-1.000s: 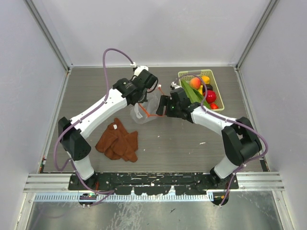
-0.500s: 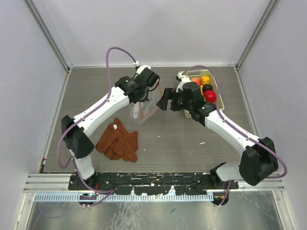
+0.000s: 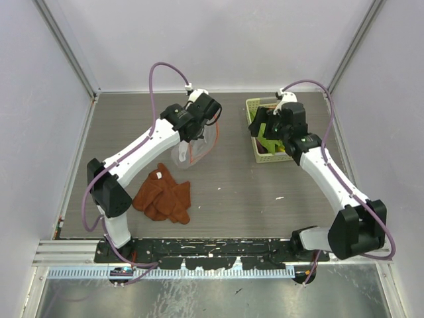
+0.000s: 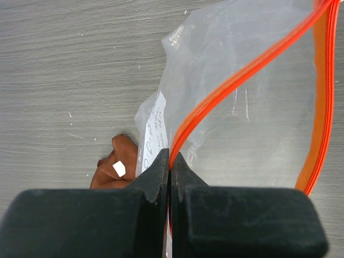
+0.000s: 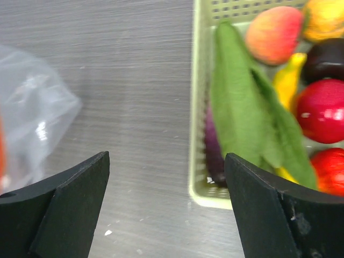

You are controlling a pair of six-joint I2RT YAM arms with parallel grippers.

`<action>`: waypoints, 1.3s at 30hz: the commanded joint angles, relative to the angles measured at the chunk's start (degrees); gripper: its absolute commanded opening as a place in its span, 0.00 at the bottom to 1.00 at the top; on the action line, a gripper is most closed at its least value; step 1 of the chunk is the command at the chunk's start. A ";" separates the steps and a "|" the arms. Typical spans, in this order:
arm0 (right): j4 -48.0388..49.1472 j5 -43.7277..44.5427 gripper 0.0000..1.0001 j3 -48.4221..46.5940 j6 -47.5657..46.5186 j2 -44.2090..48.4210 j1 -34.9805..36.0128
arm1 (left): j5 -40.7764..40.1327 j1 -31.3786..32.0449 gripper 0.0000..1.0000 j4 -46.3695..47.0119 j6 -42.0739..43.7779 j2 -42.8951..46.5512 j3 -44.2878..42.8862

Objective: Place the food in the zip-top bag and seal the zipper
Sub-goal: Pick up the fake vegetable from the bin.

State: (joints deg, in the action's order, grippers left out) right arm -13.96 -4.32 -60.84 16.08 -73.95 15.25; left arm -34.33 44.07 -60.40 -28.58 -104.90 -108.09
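right gripper gone from zip-top bag to basket at 2 o'clock, jaws wide, empty, left gripper clamped on zipper, peach clear only by right wrist

— How many arms?
— Two: left arm, right arm. One tool on each: left tool, right tool.
— Bags?
— One bag, with one zipper. Also one cloth and one basket.
— Food?
— One peach, one orange-yellow piece, one banana. Two reds: a red piece and a second red piece. Two purples: a round dark piece and a purple piece under the leaves.
— Leaves?
— Two, as far as I can tell.
— Nine foods, then?
— Nine that show.
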 commanded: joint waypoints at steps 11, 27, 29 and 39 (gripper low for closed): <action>1.12 20.57 0.89 -6.38 11.45 -14.36 -11.36 | -3.41 -0.33 0.00 1.54 2.25 0.37 -0.10; 5.53 28.09 0.89 -9.49 31.82 -28.76 -13.80 | -2.78 -0.35 0.00 0.44 1.93 -0.93 -0.41; 5.97 27.78 0.91 -9.57 33.49 -29.61 -14.29 | -2.92 -0.31 0.00 0.36 1.95 -0.97 -0.34; 9.83 24.97 0.93 -7.50 37.87 -29.98 -16.20 | -2.77 -0.33 0.00 -0.14 1.94 -1.56 -0.40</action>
State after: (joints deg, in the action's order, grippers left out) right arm -7.97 21.26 -68.27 51.29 -104.18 -0.27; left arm -36.16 44.07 -60.38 -27.09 -106.39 -107.87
